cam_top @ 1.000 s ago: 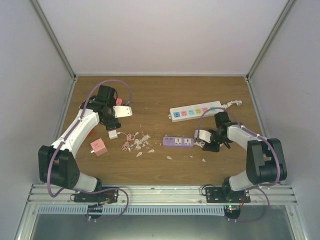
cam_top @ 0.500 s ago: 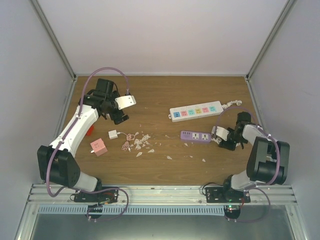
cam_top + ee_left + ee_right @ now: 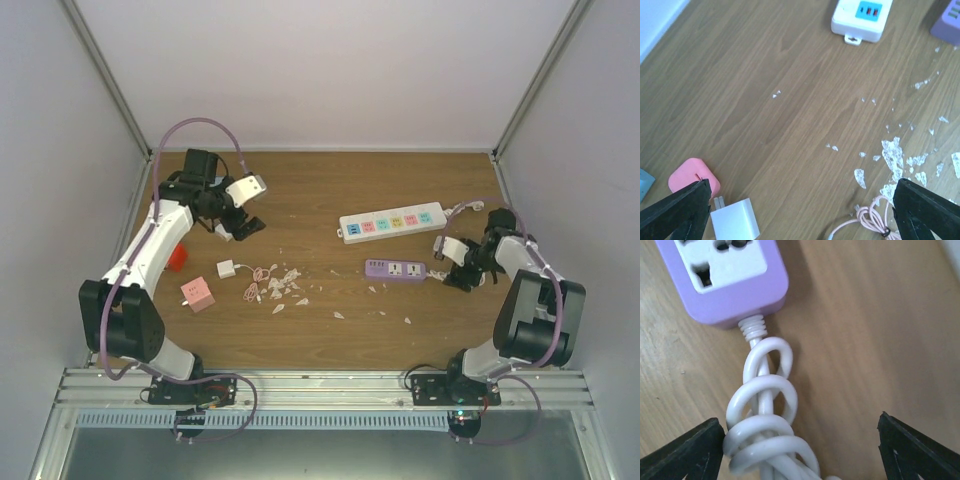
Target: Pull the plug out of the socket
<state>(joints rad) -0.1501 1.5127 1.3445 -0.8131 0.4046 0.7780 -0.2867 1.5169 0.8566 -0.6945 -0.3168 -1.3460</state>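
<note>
I see the white cube plug (image 3: 735, 220) on the wooden desk (image 3: 790, 75), prongs bare, well apart from the purple socket strip (image 3: 725, 275); left pincer (image 3: 800, 210) and right pincer (image 3: 800, 450) gape open.

No text, brand, number or sign can be read in any view. White power strip (image 3: 392, 222): coloured socket patches, any print too small to read. Purple power strip (image 3: 725, 275): close-up face shows only socket holes, no lettering. White charger (image 3: 735, 225): visible sides blank.
</note>
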